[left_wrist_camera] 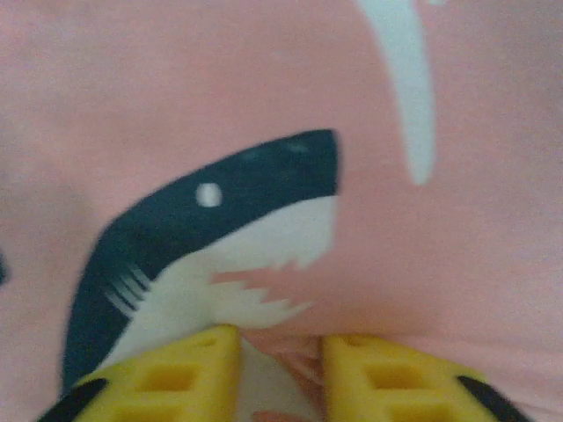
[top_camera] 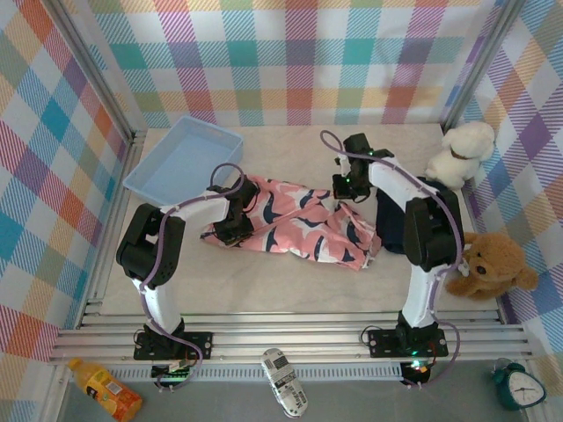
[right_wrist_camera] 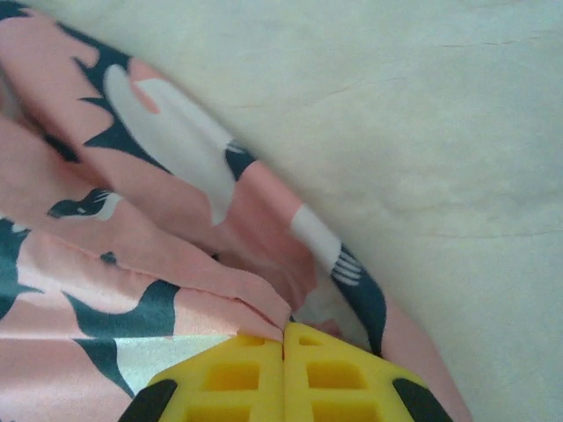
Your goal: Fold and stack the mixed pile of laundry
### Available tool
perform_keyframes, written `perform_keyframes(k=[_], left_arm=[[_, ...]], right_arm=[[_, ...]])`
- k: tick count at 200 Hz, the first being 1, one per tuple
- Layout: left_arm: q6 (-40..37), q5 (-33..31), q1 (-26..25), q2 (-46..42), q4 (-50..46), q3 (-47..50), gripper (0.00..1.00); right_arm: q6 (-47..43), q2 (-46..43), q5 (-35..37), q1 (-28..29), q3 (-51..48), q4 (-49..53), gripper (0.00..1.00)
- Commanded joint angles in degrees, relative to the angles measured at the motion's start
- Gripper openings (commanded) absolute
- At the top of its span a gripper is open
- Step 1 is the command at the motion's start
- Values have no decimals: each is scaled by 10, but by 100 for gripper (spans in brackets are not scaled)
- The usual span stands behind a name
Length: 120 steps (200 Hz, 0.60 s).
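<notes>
The pink garment lies spread across the middle of the top view. The navy T-shirt is folded flat just to its right, under the right arm. The right gripper is closed on a thin fold at the garment's upper right edge, and so small a pinch could slip out on lifting. The left gripper sits on the left end with its fingers slightly parted and cloth showing in the gap. It may fail to hold, so the fold would drag crooked. No writing is readable; the label on the bottle at lower left is too small.
</notes>
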<state>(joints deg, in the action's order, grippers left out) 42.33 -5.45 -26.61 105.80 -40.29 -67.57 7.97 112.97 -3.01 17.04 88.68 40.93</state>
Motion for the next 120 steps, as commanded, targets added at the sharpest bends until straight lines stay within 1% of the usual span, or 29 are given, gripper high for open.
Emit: perform_keyframes(k=[1, 14, 26, 35, 46, 62, 82, 95, 110, 120], left_arm=[[-18, -14, -5, 11, -45, -6, 46], [-25, -18, -5, 9, -62, -22, 61], [-32, -25, -5, 3, -82, -45, 70], [-36, -27, -5, -5, -96, -65, 74], [-44, -21, -5, -16, -109, -94, 76], [-52, 3, -6, -28, -116, -136, 75], [-49, 41, -12, -32, -81, -159, 68], [-40, 61, -17, -16, -49, -161, 63], [-16, 70, -19, 19, -33, -163, 54], [-4, 72, -20, 41, -23, -158, 53]], right_arm=[[36, 83, 18, -5, 64, 11, 3], [46, 99, 18, -5, 102, 36, 21], [44, 80, 16, -5, 102, 41, 36], [38, 48, 13, -4, 87, 42, 46], [36, 2, 6, -4, 63, 51, 51], [50, -64, -3, 4, 20, 70, 52], [90, -128, -18, 26, -51, 74, 49], [124, -149, -26, 41, -103, 58, 44], [171, -156, -47, 40, -171, 17, 41], [194, -155, -47, 34, -209, -6, 41]])
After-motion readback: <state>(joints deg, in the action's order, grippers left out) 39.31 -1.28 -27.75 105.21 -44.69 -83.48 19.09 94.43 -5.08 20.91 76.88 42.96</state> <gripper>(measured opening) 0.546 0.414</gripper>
